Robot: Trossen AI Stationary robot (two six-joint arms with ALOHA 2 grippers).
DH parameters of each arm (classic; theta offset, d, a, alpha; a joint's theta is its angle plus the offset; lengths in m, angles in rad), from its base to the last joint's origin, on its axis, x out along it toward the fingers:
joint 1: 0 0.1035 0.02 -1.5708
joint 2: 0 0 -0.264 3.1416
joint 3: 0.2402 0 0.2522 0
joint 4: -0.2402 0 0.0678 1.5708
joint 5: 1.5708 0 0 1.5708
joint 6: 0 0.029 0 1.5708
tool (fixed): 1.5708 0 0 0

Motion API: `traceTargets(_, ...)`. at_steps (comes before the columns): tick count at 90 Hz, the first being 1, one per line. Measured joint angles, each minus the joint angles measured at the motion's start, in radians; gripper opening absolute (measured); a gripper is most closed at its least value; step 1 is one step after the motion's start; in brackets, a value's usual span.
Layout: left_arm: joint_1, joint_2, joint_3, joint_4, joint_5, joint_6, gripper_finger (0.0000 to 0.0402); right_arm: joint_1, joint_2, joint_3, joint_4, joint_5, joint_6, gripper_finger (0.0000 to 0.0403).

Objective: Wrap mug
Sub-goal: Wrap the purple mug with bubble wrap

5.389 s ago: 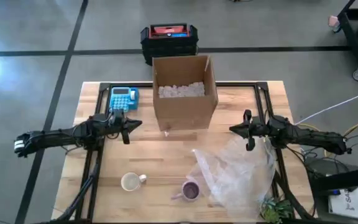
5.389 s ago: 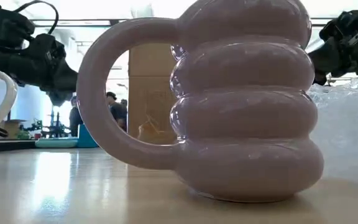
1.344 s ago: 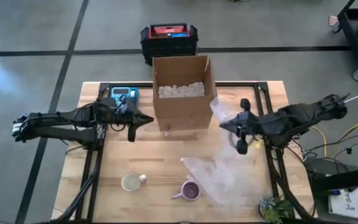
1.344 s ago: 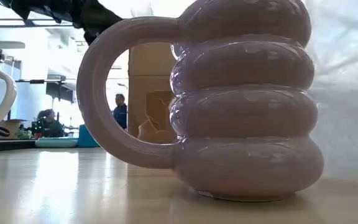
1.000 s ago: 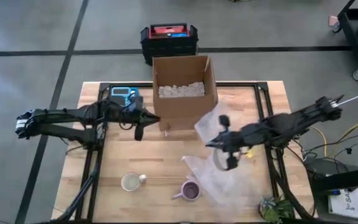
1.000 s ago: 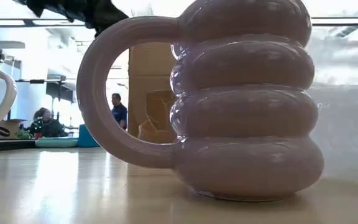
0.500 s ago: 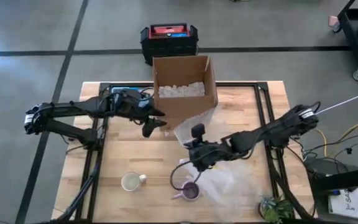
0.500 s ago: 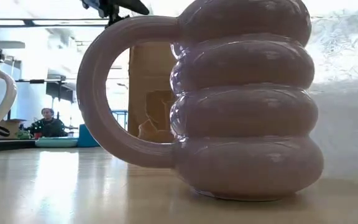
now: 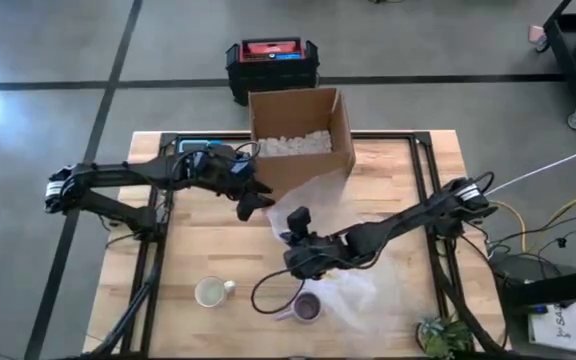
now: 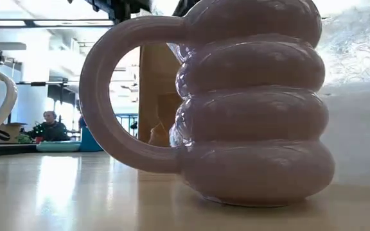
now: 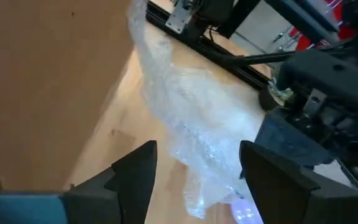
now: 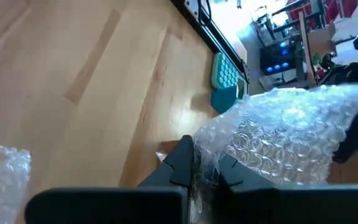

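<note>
Mugs first: we see a shiny purple mug with round bumpy rings (image 9: 307,307) standing on the wooden table (image 9: 428,160), well apart from the big brown cardboard box (image 9: 301,140), at the table's near edge. In the low view it stands upright, with its big loop handle sticking out to one side. A small white mug (image 9: 210,292) stands near it, a little farther from the box's middle.

Our right tool (image 9: 298,252) is between the box and the purple mug. Its fingers are pressed together on the clear sheet of bubble wrap (image 9: 343,235), and the right wrist view shows the wrap pinched between them. The sheet spreads from the box front down past the purple mug.

Our left tool (image 9: 251,203) hangs just beside the front corner of the box, near the top edge of the wrap. Its fingers (image 11: 132,177) are spread apart with nothing between them.

We think the wrap is light, soft and floppy, so it should be held by an edge or corner. We think the purple mug is hard, smooth and slippery, and could break if it tipped. Its handle or rim looks best to hold.
</note>
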Motion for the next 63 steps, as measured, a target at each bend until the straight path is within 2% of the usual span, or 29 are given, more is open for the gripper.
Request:
traceTargets(28, -0.004, 0.095, 0.001, -0.034, 0.066, -0.028, 0.0219, 0.005, 0.0, 0.0, 0.053, 0.0, -0.049, 0.0)
traceTargets(39, -0.011, 0.117, 0.006, -0.011, 0.094, -0.028, 0.0203, 0.007, 0.0, 0.0, 0.057, -0.001, -0.052, 0.0)
traceTargets(50, -0.019, 0.126, 0.006, -0.012, 0.1, -0.002, 0.0155, 0.009, 0.0, 0.0, 0.063, -0.001, -0.052, 0.0)
traceTargets(63, -0.026, 0.124, 0.006, -0.016, 0.1, 0.027, 0.0046, 0.009, 0.0, 0.0, 0.074, -0.003, -0.007, 0.0)
